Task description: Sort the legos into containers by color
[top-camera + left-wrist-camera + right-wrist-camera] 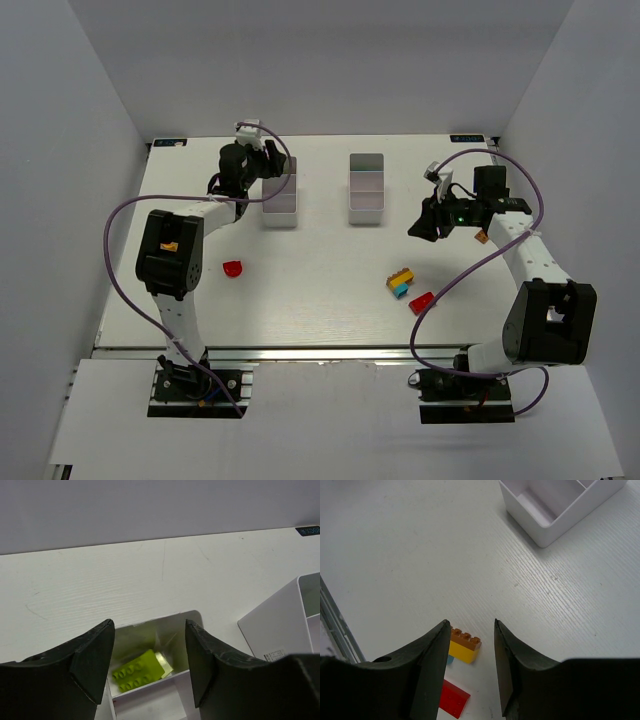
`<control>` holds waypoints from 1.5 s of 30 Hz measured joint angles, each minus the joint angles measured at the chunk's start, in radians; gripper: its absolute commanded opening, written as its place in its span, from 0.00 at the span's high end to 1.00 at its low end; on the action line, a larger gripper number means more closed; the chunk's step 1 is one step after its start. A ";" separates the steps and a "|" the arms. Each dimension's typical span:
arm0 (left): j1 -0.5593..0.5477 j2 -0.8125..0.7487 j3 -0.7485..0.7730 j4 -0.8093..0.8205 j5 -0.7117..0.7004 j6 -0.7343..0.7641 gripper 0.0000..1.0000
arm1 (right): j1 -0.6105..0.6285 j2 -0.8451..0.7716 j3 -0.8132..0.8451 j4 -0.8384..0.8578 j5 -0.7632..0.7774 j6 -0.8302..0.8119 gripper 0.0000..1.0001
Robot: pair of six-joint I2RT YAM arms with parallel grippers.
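Note:
My left gripper [266, 165] is open and empty, hovering over the far end of the left white bin [280, 221]. In the left wrist view a lime brick [137, 672] lies in the bin's far compartment [172, 630], between my open fingers [149, 630]. My right gripper [424, 227] is open and empty above the table, right of the right bin [366, 217]. Below it lie an orange-on-yellow brick [465, 647] with a blue brick [449, 659] beside it, and a red brick [454, 700]. The stack [400, 282], that red brick [421, 302] and a rounded red brick [233, 268] lie on the table.
The right bin's corner [540, 535] shows at the top of the right wrist view, and its side wall [280, 625] at the right of the left wrist view. White walls enclose the table on three sides. Purple cables loop beside both arms.

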 measured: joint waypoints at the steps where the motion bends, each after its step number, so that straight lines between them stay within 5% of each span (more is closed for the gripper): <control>1: 0.000 0.000 0.000 0.000 0.000 0.000 0.34 | 0.000 0.000 0.000 0.000 0.000 0.000 0.54; 12: 0.011 -0.164 -0.018 -0.146 0.017 -0.069 0.73 | 0.000 0.000 -0.002 -0.003 0.006 -0.004 0.50; 16: 0.092 -0.349 -0.073 -0.237 0.089 -0.178 0.59 | 0.000 0.000 0.000 -0.044 0.022 -0.043 0.37; 17: 0.132 -0.397 -0.092 -0.259 0.115 -0.208 0.36 | 0.000 0.000 0.002 -0.065 0.026 -0.065 0.31; 19: 0.212 -0.472 -0.126 -0.304 0.158 -0.249 0.06 | 0.000 0.000 0.009 -0.107 0.034 -0.119 0.27; 20: 0.248 -0.501 -0.144 -0.330 0.171 -0.264 0.02 | 0.000 0.000 0.013 -0.126 0.038 -0.151 0.25; 25: 0.328 -0.626 -0.258 -0.515 0.172 -0.295 0.02 | 0.000 0.000 0.019 -0.227 0.047 -0.370 0.23; 31: 0.331 -0.774 -0.329 -0.716 0.013 -0.306 0.05 | 0.054 -0.008 0.019 -0.299 0.050 -0.544 0.23; 33: 0.337 -0.813 -0.336 -0.766 -0.033 -0.308 0.21 | 0.112 -0.009 0.018 -0.299 0.066 -0.554 0.23; 34: 0.344 -0.815 -0.334 -0.784 -0.050 -0.313 0.47 | 0.146 -0.011 0.014 -0.292 0.078 -0.552 0.24; 35: 0.351 -0.806 -0.325 -0.807 -0.063 -0.325 0.59 | 0.175 -0.015 0.006 -0.281 0.089 -0.549 0.24; 37: 0.365 -0.740 -0.285 -0.865 -0.080 -0.333 0.67 | 0.227 -0.019 -0.008 -0.269 0.099 -0.536 0.24; 39: 0.374 -0.633 -0.226 -0.910 -0.090 -0.332 0.63 | 0.257 -0.019 -0.016 -0.250 0.103 -0.503 0.24; 41: 0.381 -0.513 -0.152 -0.971 -0.097 -0.314 0.40 | 0.264 -0.019 -0.016 -0.223 0.105 -0.455 0.24; 45: 0.383 -0.288 0.037 -1.083 -0.112 -0.264 0.27 | 0.264 -0.008 -0.011 -0.156 0.110 -0.323 0.20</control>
